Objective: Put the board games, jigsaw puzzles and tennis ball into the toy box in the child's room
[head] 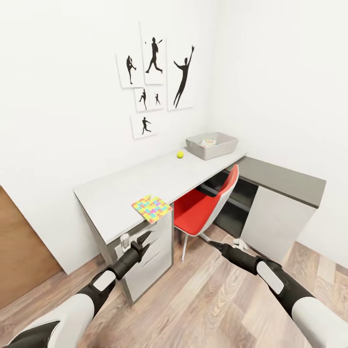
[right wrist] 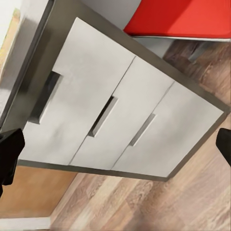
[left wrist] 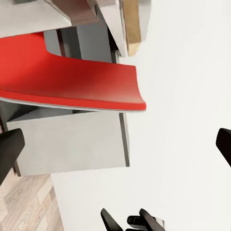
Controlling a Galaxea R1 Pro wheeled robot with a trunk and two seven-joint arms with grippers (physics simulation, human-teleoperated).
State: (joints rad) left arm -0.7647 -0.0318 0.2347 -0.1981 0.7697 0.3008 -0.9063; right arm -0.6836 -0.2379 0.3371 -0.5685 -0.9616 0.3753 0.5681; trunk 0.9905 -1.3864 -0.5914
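From my seat the toy box (head: 212, 145) sits at the far end of the table (head: 121, 191), about one o'clock from the centre of my head view. Inside it I can see one flat printed item (head: 208, 142) lying against the bottom, too small to tell which toy it is. The tennis ball (head: 180, 154) rests on the desktop just beside the box, at its nine o'clock, apart from the rim. A jigsaw puzzle (head: 152, 208) lies flat at the near edge of the table, above the white drawer unit (right wrist: 110, 120), roughly at six o'clock from the ball and well apart from the box. All three drawers look shut.

My left gripper (head: 143, 240) hangs in front of the drawer unit with its fingers spread, holding nothing; in its wrist view both fingertips (left wrist: 9, 149) sit wide at the frame edges. My right gripper (head: 216, 244) hovers over the wood floor below the red chair (head: 203, 208), fingers likewise parted and empty.
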